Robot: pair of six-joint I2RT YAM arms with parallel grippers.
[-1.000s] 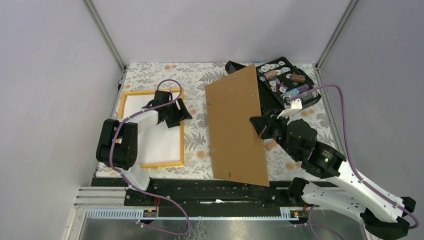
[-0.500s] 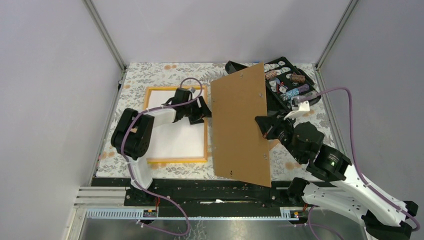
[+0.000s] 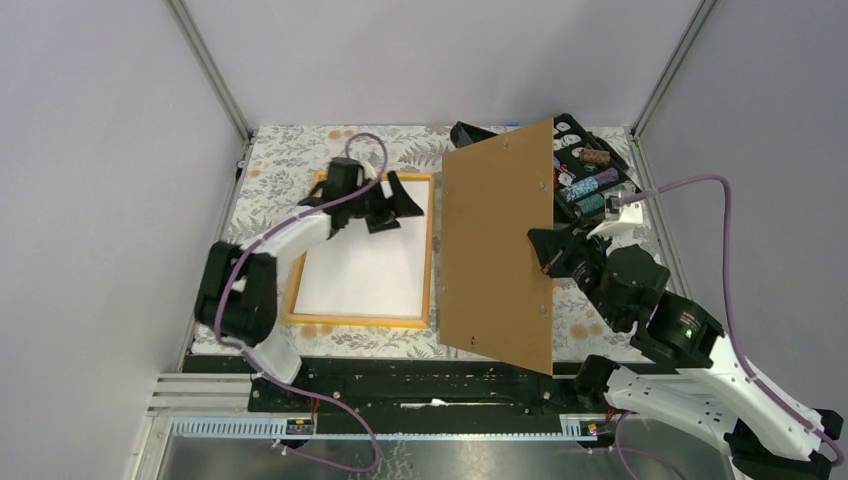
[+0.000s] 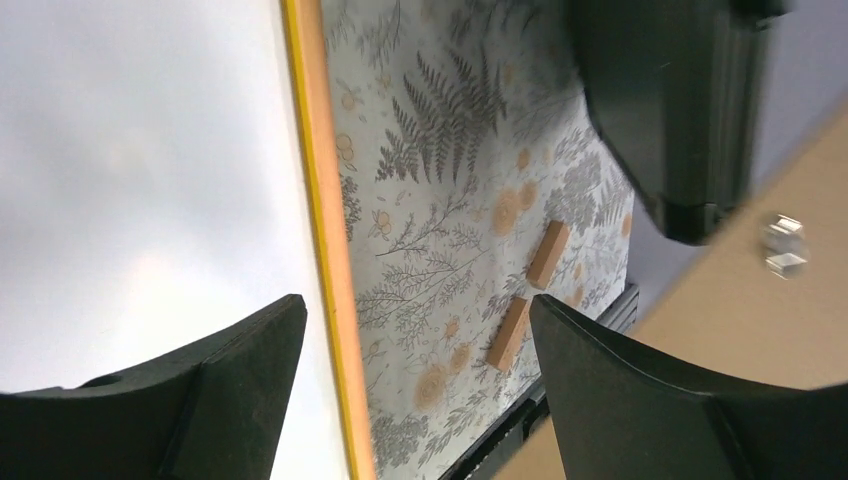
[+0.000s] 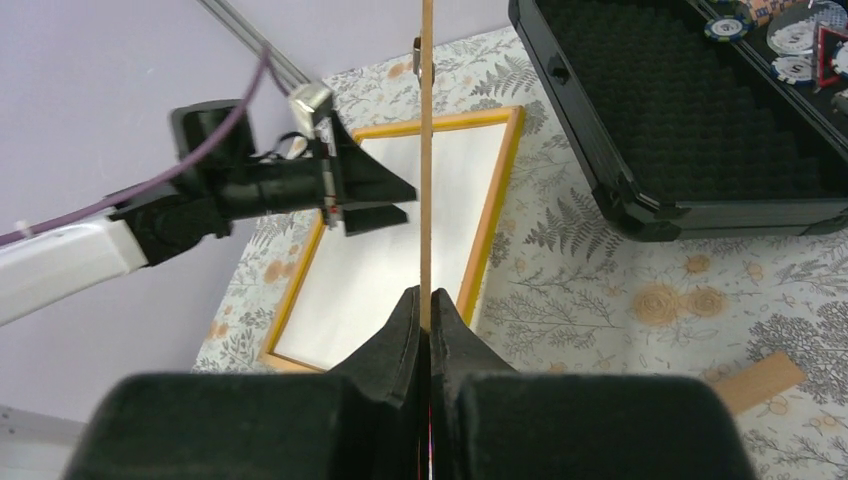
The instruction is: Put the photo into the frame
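Note:
The orange-yellow frame lies flat on the left of the floral cloth. The photo lies inside it, plain white side up; its print does not show. My left gripper is open and empty over the frame's far right corner. In the left wrist view it straddles the frame's right border, with the photo to the left. My right gripper is shut on the brown backing board and holds it tilted up on edge, right of the frame. In the right wrist view it pinches the board's edge.
An open black case of chips stands at the far right, also in the right wrist view. Two small wooden blocks lie on the cloth right of the frame; one shows in the right wrist view. Grey walls enclose the table.
The frame with the white sheet has slid right, along with my left gripper. My right gripper has carried the board right and tipped it more upright.

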